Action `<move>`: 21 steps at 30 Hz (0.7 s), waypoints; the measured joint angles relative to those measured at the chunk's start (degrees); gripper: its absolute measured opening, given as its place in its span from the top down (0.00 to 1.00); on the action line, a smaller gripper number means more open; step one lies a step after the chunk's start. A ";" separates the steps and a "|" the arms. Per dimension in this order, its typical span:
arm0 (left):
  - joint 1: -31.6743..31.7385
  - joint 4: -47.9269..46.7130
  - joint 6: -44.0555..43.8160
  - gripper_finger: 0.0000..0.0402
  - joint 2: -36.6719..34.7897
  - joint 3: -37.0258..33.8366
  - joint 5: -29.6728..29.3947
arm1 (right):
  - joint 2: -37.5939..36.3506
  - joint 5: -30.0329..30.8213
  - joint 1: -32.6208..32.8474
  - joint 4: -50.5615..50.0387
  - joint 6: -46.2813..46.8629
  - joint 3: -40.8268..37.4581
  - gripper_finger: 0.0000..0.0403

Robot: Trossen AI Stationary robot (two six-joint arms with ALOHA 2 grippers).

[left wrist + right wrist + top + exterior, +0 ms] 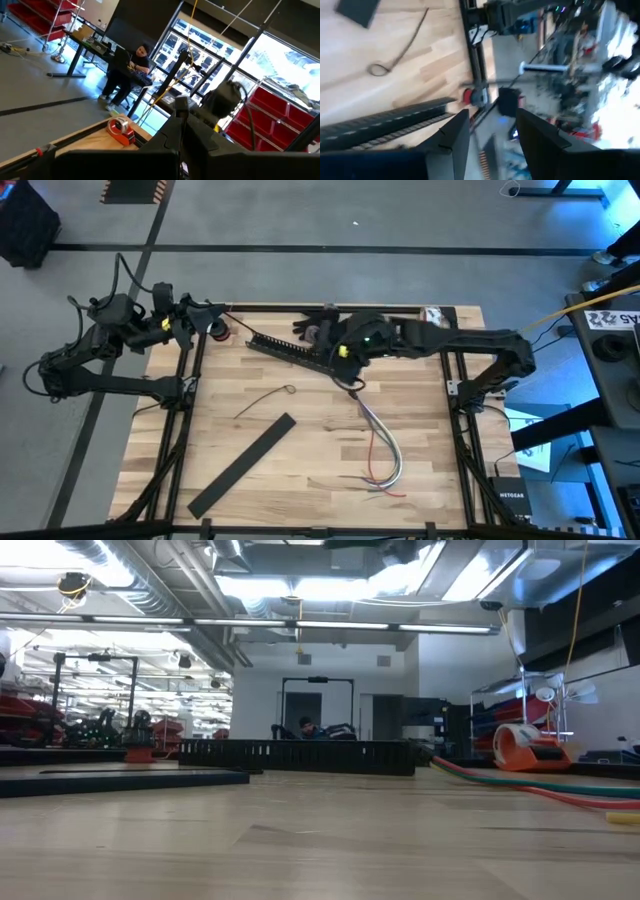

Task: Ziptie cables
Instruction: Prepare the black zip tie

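The right gripper (318,336), fingers parted and holding nothing, hovers over the slotted bar (290,350); the cables (383,448) lie nearer the surface's (320,465) front. The left gripper (215,313), fingers closed, waits beyond the bar's far end.

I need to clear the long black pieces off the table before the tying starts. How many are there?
2. A slotted bar lies at the far side, under the right gripper. A flat strip lies diagonally near the front left. None seems hidden.
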 joint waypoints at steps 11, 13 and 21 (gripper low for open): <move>0.04 -0.16 -2.05 1.00 0.87 0.00 1.01 | 4.43 -6.04 0.00 13.92 -14.26 -0.88 0.62; 0.04 -0.22 -2.06 1.00 0.87 0.00 1.01 | 4.49 -7.44 0.00 13.98 -14.51 -0.86 0.62; 0.04 -0.09 -2.06 1.00 0.80 0.00 1.01 | 6.99 -9.70 0.00 14.97 -17.13 -0.84 0.62</move>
